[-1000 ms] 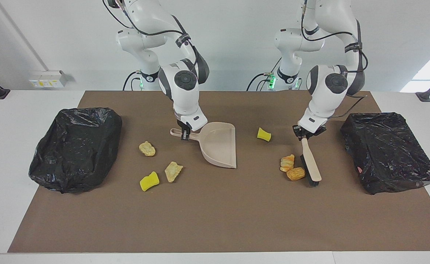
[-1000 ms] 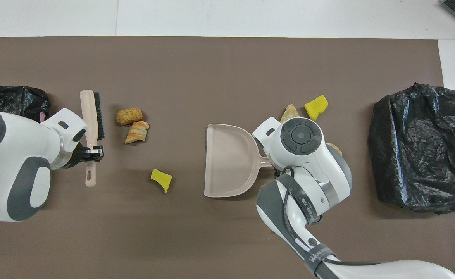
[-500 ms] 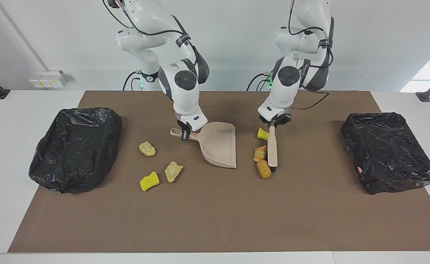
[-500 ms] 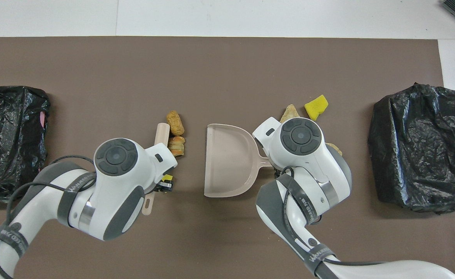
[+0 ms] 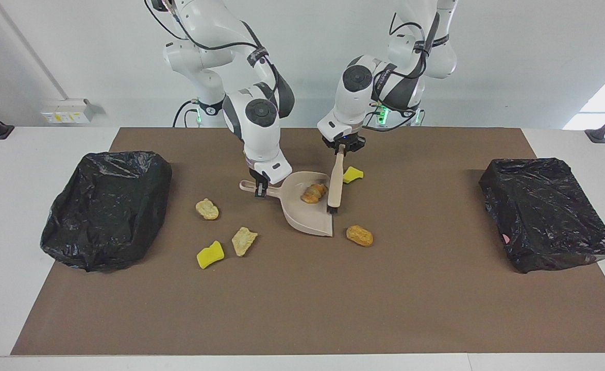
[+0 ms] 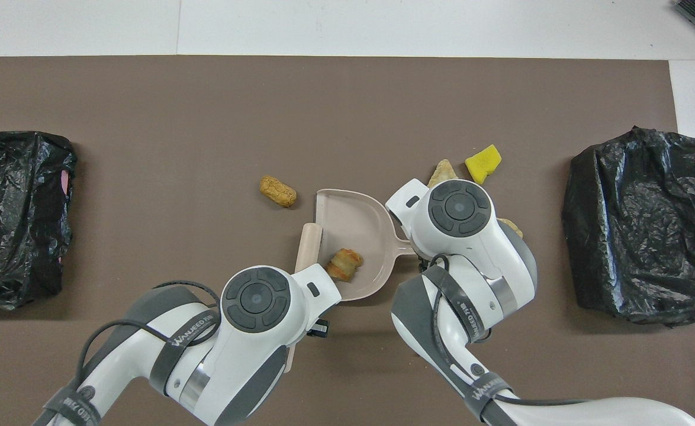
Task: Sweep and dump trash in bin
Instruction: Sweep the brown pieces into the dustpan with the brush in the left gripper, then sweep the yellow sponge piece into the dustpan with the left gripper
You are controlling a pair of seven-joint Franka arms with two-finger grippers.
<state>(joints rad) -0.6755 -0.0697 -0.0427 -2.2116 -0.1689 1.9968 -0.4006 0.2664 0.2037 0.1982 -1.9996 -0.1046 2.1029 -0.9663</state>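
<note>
My right gripper point(image 5: 259, 189) is shut on the handle of the beige dustpan point(image 5: 310, 214), which lies flat on the brown mat; the pan also shows in the overhead view point(image 6: 347, 216). My left gripper point(image 5: 339, 149) is shut on the handle of the beige brush point(image 5: 335, 185), whose bristles stand at the pan's open edge. One orange bread-like piece point(image 5: 314, 193) lies in the pan. A brown lump point(image 5: 359, 235) lies on the mat just outside the pan's mouth. A yellow sponge chunk point(image 5: 352, 174) lies beside the brush. Two tan lumps point(image 5: 207, 208) point(image 5: 244, 240) and another yellow chunk point(image 5: 210, 254) lie beside the pan toward the right arm's end.
A bin lined with a black bag point(image 5: 106, 206) stands at the right arm's end of the mat. A second black-bagged bin point(image 5: 547, 211) stands at the left arm's end. The brown mat point(image 5: 302, 309) covers most of the white table.
My left arm swept the brush across the mat to the dustpan. One bread piece went into the pan, the brown lump slid off beside it, the yellow chunk was pushed along. The right arm stayed still.
</note>
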